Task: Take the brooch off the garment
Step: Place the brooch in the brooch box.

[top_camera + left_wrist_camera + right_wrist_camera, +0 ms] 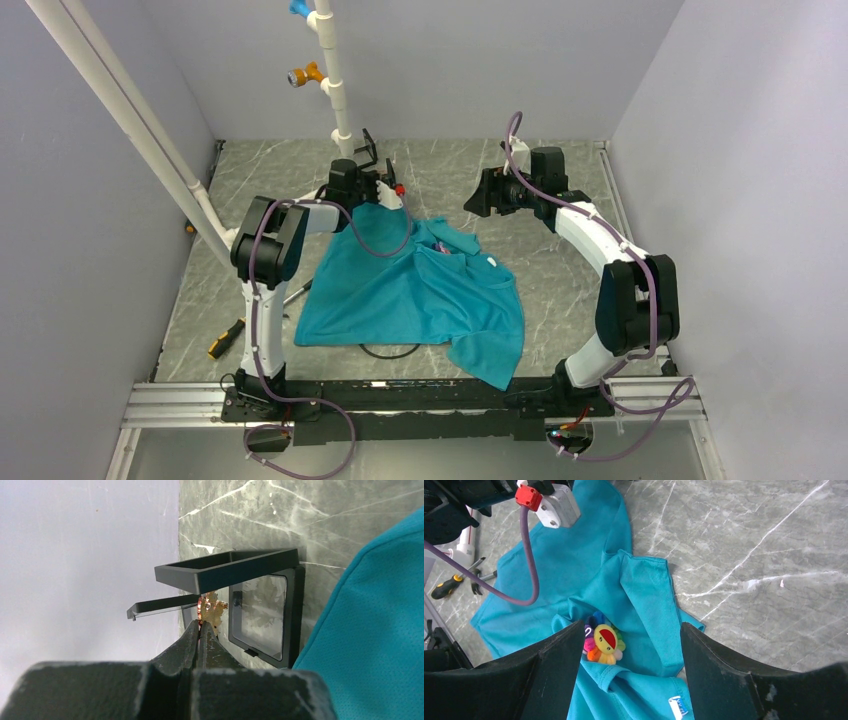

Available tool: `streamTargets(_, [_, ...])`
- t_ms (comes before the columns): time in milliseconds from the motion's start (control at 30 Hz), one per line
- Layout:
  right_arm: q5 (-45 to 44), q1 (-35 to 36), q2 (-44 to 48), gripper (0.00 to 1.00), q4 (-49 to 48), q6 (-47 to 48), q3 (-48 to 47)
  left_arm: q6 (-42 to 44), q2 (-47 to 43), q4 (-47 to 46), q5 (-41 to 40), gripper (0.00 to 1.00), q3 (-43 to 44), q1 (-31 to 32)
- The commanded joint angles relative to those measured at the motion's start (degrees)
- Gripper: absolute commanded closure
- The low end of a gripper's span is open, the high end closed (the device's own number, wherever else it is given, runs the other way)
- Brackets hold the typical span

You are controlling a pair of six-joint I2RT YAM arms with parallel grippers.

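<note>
The teal garment [410,295] lies rumpled on the marble table, its white label [678,706] near the collar. A small multicoloured flower with a yellow face sits in a fold of the garment [574,570]; from above it shows as a tiny pink spot [438,247]. My right gripper [631,627] hangs open above the garment, the flower just inside its left finger. My left gripper [201,625] is at the table's back, beyond the garment's edge [380,630], shut on the brooch, a small gold-orange piece [212,609], in front of an open black box [260,610].
A white pipe stand [335,80] rises behind the left gripper [372,165]. A yellow-handled screwdriver [225,338] lies left of the garment. A black cable loop [390,351] pokes out under its front hem. The right gripper [478,195] is near the garment's back edge.
</note>
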State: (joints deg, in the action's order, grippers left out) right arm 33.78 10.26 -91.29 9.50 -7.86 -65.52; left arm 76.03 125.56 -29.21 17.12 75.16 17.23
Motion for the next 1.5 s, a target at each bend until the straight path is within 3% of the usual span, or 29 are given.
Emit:
streamTargets(0, [1.21,-0.26,-0.29,0.27,-0.67,1.09,-2.55,2.4,0.24,0.87,1.97,1.0,-0.48,0.77])
streamTargets(133, [1.11,-0.33,-0.3,0.27,-0.45,1.27,-2.77,1.92,0.49,2.87,1.6,0.98,0.16,0.78])
streamTargets(767, [1.21,-0.46,0.04,0.27,-0.18,1.4,-2.95,1.35,-5.27,12.3,5.24,0.4,-2.01,0.78])
streamTargets(900, [1.2,-0.42,0.06,0.27,-0.18,1.45,-2.95,0.61,-7.09,16.11,6.32,0.19,-2.07,0.65])
streamTargets(1100, [1.38,-0.46,-0.03,0.27,-0.21,1.36,-3.08,-1.52,-9.78,21.45,8.58,0.11,-1.53,0.61])
streamTargets(1467, [1.54,-0.48,0.58,0.27,-0.61,1.2,-2.6,-5.36,-12.44,28.16,11.47,0.18,-0.09,-0.82])
